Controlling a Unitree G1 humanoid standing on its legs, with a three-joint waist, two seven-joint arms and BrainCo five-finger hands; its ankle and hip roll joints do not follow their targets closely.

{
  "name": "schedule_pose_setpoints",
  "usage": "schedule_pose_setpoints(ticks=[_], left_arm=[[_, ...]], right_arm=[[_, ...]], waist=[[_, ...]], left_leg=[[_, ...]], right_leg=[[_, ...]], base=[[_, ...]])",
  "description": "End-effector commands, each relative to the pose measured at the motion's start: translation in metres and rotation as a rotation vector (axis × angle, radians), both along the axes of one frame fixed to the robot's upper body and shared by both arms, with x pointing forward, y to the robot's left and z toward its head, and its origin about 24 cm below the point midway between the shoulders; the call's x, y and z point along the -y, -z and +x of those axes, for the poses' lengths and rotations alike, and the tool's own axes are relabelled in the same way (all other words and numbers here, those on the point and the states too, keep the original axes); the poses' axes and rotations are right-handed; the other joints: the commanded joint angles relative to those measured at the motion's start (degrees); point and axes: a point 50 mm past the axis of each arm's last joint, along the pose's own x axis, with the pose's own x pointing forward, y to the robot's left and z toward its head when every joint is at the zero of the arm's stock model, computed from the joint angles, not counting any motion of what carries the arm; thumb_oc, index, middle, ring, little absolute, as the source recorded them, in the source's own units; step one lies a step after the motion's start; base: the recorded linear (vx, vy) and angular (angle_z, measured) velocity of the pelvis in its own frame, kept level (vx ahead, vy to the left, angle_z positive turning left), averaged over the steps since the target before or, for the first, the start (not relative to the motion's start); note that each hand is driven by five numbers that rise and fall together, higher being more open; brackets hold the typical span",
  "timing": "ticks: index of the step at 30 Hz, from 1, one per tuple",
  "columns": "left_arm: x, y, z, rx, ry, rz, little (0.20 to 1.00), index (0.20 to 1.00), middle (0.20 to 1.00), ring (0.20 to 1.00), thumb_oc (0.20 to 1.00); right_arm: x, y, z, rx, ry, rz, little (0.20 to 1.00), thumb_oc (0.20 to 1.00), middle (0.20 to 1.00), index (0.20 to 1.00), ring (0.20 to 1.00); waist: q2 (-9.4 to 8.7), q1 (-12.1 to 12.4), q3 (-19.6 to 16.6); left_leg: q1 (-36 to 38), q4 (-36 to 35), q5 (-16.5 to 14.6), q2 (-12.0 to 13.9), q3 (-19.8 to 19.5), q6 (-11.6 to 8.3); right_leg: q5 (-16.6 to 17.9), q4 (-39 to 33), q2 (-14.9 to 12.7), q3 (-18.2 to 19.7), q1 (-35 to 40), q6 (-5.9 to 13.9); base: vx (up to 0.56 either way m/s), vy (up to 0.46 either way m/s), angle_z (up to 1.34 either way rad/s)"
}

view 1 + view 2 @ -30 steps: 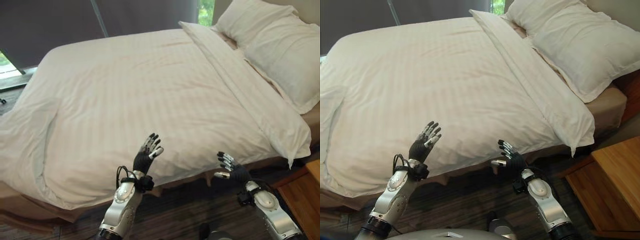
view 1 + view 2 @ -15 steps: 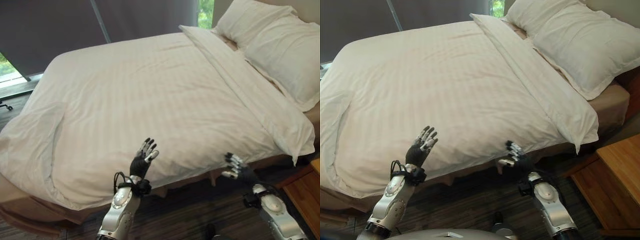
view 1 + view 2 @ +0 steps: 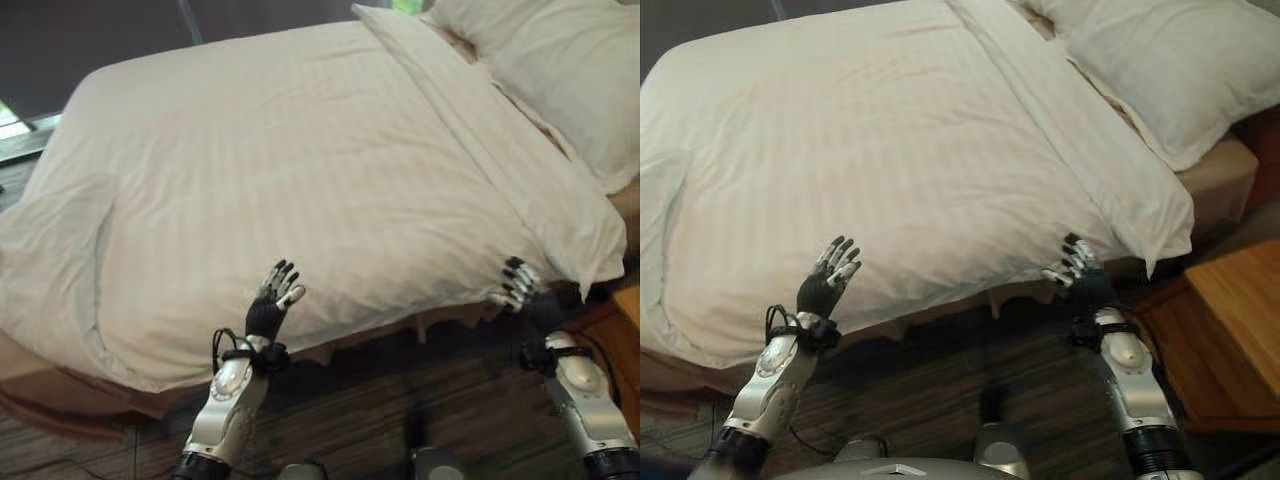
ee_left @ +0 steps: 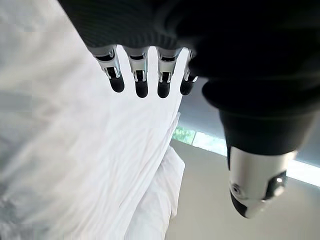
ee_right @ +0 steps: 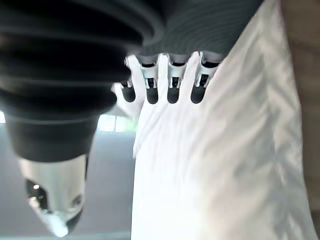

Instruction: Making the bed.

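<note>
The white duvet point(image 3: 300, 170) already covers most of the bed point(image 3: 1220, 170) with two pillows point(image 3: 560, 70) at its head, but its near edge hangs uneven, and the left hand point(image 3: 268, 308) and right hand point(image 3: 520, 288) hover there with relaxed fingers, grasping nothing.

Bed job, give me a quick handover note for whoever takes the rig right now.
Left robot hand: open, raised at the near edge of the duvet, holding nothing.
Right robot hand: open, at the duvet's near edge by the folded-back top band, not gripping.
Pillows sit at the head of the bed.
Done: duvet spread over most of the mattress.
Left: the foot-end corner looks rumpled and hangs over; probably smooth and square it.
</note>
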Motion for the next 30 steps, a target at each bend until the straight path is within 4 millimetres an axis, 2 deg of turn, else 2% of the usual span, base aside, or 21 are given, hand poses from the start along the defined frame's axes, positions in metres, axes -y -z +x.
schedule_pose_setpoints(ticks=[1,3,4,5,6,7,8,9,10,11,13,14,16,17,18,19,20,21,24,26,30], left_arm=[[-0.003,-0.035,0.007,0.163,0.018,0.002,1.000,1.000,1.000,1.000,1.000],[-0.001,-0.034,0.009,0.162,0.059,0.055,1.000,1.000,1.000,1.000,1.000],[-0.001,-0.034,0.009,0.162,0.059,0.056,1.000,1.000,1.000,1.000,1.000],[-0.003,-0.031,0.007,0.151,0.060,0.075,1.000,1.000,1.000,1.000,1.000],[-0.009,-0.029,0.004,0.143,0.045,0.099,1.000,1.000,1.000,1.000,1.000],[-0.013,-0.026,0.003,0.128,0.028,0.123,1.000,1.000,1.000,1.000,1.000],[-0.023,-0.023,-0.001,0.107,0.010,0.137,1.000,1.000,1.000,1.000,1.000],[-0.026,-0.023,-0.003,0.107,0.010,0.146,1.000,1.000,1.000,1.000,1.000],[-0.038,-0.016,-0.010,0.069,-0.013,0.178,1.000,1.000,1.000,1.000,1.000],[-0.044,-0.009,-0.015,0.035,-0.031,0.184,1.000,1.000,1.000,1.000,1.000],[-0.046,0.001,-0.020,-0.011,-0.054,0.166,1.000,1.000,1.000,1.000,1.000],[-0.046,0.001,-0.020,-0.012,-0.054,0.165,1.000,1.000,1.000,1.000,1.000],[-0.041,0.009,-0.023,-0.039,-0.086,0.102,1.000,1.000,1.000,1.000,1.000],[-0.041,0.012,-0.025,-0.045,-0.100,0.084,1.000,1.000,1.000,1.000,1.000],[-0.039,0.013,-0.026,-0.046,-0.107,0.066,1.000,1.000,1.000,1.000,1.000],[-0.040,0.013,-0.026,-0.046,-0.107,0.066,1.000,1.000,1.000,1.000,1.000],[-0.036,0.016,-0.026,-0.055,-0.111,0.038,1.000,1.000,1.000,1.000,1.000],[-0.033,0.019,-0.027,-0.069,-0.109,0.019,1.000,1.000,1.000,1.000,1.000],[-0.028,0.017,-0.026,-0.062,-0.109,-0.021,1.000,1.000,1.000,1.000,1.000],[-0.025,0.022,-0.029,-0.089,-0.084,-0.009,1.000,1.000,1.000,1.000,1.000],[-0.025,0.019,-0.027,-0.080,-0.095,-0.014,1.000,1.000,1.000,1.000,1.000]], right_arm=[[-0.001,0.002,-0.011,0.025,0.020,0.033,1.000,1.000,1.000,1.000,1.000],[0.001,0.010,-0.016,-0.001,0.060,0.038,1.000,1.000,1.000,1.000,1.000],[0.001,0.010,-0.016,-0.002,0.061,0.038,1.000,1.000,1.000,1.000,1.000],[0.001,0.016,-0.022,-0.011,0.090,0.068,1.000,1.000,1.000,1.000,1.000],[-0.002,0.020,-0.023,-0.014,0.105,0.101,1.000,1.000,1.000,1.000,1.000],[-0.007,0.024,-0.024,-0.014,0.110,0.149,1.000,1.000,1.000,1.000,1.000],[-0.022,0.035,-0.029,-0.025,0.089,0.315,1.000,1.000,1.000,1.000,1.000],[-0.027,0.041,-0.031,-0.058,0.050,0.324,1.000,1.000,1.000,1.000,1.000],[-0.029,0.042,-0.035,-0.100,-0.030,0.227,1.000,1.000,1.000,1.000,1.000],[-0.028,0.041,-0.037,-0.112,-0.051,0.187,1.000,1.000,1.000,1.000,1.000],[-0.026,0.040,-0.037,-0.114,-0.063,0.159,1.000,1.000,1.000,1.000,1.000],[-0.026,0.040,-0.037,-0.115,-0.063,0.158,1.000,1.000,1.000,1.000,1.000],[-0.026,0.036,-0.030,-0.095,-0.054,0.152,1.000,1.000,1.000,1.000,1.000],[-0.026,0.031,-0.028,-0.073,-0.059,0.142,1.000,1.000,1.000,1.000,1.000],[-0.026,0.029,-0.026,-0.064,-0.057,0.143,1.000,1.000,1.000,1.000,1.000],[-0.026,0.029,-0.026,-0.064,-0.057,0.144,1.000,1.000,1.000,1.000,1.000],[-0.026,0.027,-0.021,-0.051,-0.051,0.147,1.000,1.000,1.000,1.000,1.000],[-0.028,0.027,-0.019,-0.046,-0.044,0.163,1.000,1.000,1.000,1.000,1.000],[-0.034,0.023,-0.012,-0.029,-0.056,0.185,1.000,1.000,1.000,1.000,1.000],[-0.034,0.026,-0.014,-0.050,-0.066,0.167,1.000,1.000,1.000,1.000,1.000],[-0.038,0.033,-0.018,-0.079,-0.073,0.190,1.000,1.000,1.000,1.000,1.000]], waist=[[0.09,-1.48,-2.65],[-0.57,-2.02,-3.23],[-0.64,-1.82,-3.27],[-0.76,-2.20,-3.27],[-0.84,-2.19,-2.62],[-0.27,-1.87,-1.27],[-0.03,-2.24,-0.37],[-0.06,-2.05,-0.42],[0.65,-1.59,0.45],[0.99,-1.45,0.34],[1.28,-1.34,-0.25],[1.26,-1.43,-0.23],[0.52,-0.72,-1.64],[0.04,0.14,-2.54],[-0.38,0.83,-3.11],[-0.38,0.74,-3.06],[-0.73,1.48,-3.70],[-0.86,1.94,-4.13],[-0.92,3.07,-4.40],[-1.27,3.16,-4.81],[-1.40,3.02,-4.79]], left_leg=[[7.29,-14.52,5.30,1.42,6.81,-2.04],[10.20,-20.23,0.29,-1.39,9.05,-0.72],[10.30,-20.30,0.29,-1.47,9.25,-0.67],[10.70,-21.09,-1.16,-3.10,10.40,0.13],[10.88,-20.98,-1.25,-4.43,11.79,1.04],[10.63,-19.84,-1.27,-5.02,13.22,1.83],[9.37,-19.87,0.29,-6.98,13.00,2.99],[8.72,-19.67,0.48,-7.69,13.02,3.52],[7.32,-19.37,1.61,-8.12,13.20,5.31],[6.49,-19.41,2.31,-8.72,13.16,6.19],[5.39,-20.02,3.43,-10.27,13.08,7.38],[5.54,-20.11,3.33,-10.30,13.01,7.34],[4.12,-20.28,4.63,-12.92,12.32,8.08],[3.29,-20.22,4.59,-13.76,12.64,8.13],[2.99,-20.04,4.63,-14.36,12.96,8.07],[3.05,-20.00,4.62,-14.36,12.87,8.07],[2.66,-20.23,4.88,-14.93,13.60,7.91],[2.48,-20.38,4.90,-15.10,13.97,7.80],[2.71,-20.38,5.15,-15.17,15.03,7.84],[2.79,-20.26,5.31,-15.24,15.36,7.84],[2.97,-20.17,5.40,-15.19,15.18,7.88]], right_leg=[[3.82,0.86,-7.69,2.96,-0.21,8.20],[11.18,-2.89,-10.22,3.16,-1.60,8.79],[11.37,-3.13,-10.23,3.32,-1.59,8.79],[17.47,-4.72,-11.37,3.82,-3.07,8.79],[19.98,-5.15,-11.44,3.07,-4.61,8.79],[17.75,-3.87,-11.27,1.35,-5.29,8.79],[14.67,2.74,-9.51,4.02,-4.66,8.79],[13.27,4.47,-8.58,4.90,-5.25,8.29],[8.23,15.06,-3.95,4.84,-5.39,6.79],[4.72,18.90,-1.13,3.67,-5.13,5.36],[0.20,21.52,4.30,1.75,-5.15,3.55],[-0.19,21.93,4.24,1.69,-5.18,3.51],[-2.58,18.29,8.01,0.83,-1.93,2.17],[-4.04,14.22,7.87,-0.09,1.12,1.10],[-4.33,10.20,6.85,-1.84,3.41,0.91],[-4.21,9.88,6.85,-1.93,3.67,0.92],[-3.75,4.53,6.31,-2.86,5.68,0.87],[-3.59,2.31,6.78,-1.88,6.34,0.66],[-3.18,0.57,6.88,-2.35,7.31,0.59],[-3.29,-0.60,6.85,-2.12,8.51,0.10],[-3.65,-0.20,6.92,-2.45,8.80,-0.18]], base=[[-0.12,0.536,0.07],[-0.09,0.407,0.26],[-0.10,0.370,0.08],[-0.12,0.346,-0.31],[-0.24,0.551,-0.54],[-0.36,0.637,-0.89],[-0.35,0.581,-0.96],[-0.47,0.666,-0.90],[-0.38,0.524,-0.82],[-0.39,0.556,-0.52],[-0.18,0.289,-0.08],[-0.14,0.182,0.19],[-0.16,0.172,0.13],[-0.13,0.103,0.13],[-0.04,0.021,0.01],[-0.05,0.006,-0.05],[-0.06,0.001,-0.07],[-0.08,0.001,-0.04],[-0.06,-0.014,-0.13],[-0.05,-0.022,-0.16],[-0.03,-0.017,-0.01]])
